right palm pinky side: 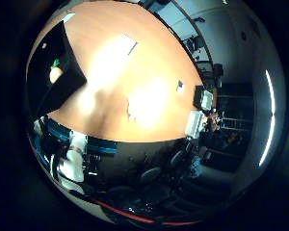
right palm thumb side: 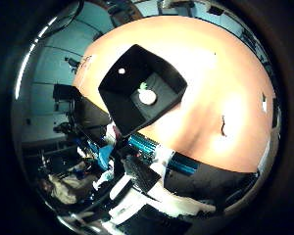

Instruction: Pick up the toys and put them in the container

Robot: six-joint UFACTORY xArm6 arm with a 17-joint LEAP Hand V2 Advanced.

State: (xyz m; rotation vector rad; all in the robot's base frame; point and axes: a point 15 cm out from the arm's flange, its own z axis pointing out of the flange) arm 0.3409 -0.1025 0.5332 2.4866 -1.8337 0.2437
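Toys first: one pale round toy with a green top [right palm thumb side: 147, 96] lies on the floor of the black container [right palm thumb side: 118, 105], and a small white thing [right palm thumb side: 121, 71] sits on or against its inner wall (too small for me to name). Container stands on the orange-brown table [right palm thumb side: 210, 78], near its edge, open side up. I find another toy, pale and washed out in the glare, on the bare tabletop in the palm views. Hand [right palm thumb side: 137, 171] shows only as white, black and teal parts at the view's edge; whether its fingers are curled or slack I cannot tell. My read: on the way to the next toy, palm well above. Next move calls for reaching the remaining toy.
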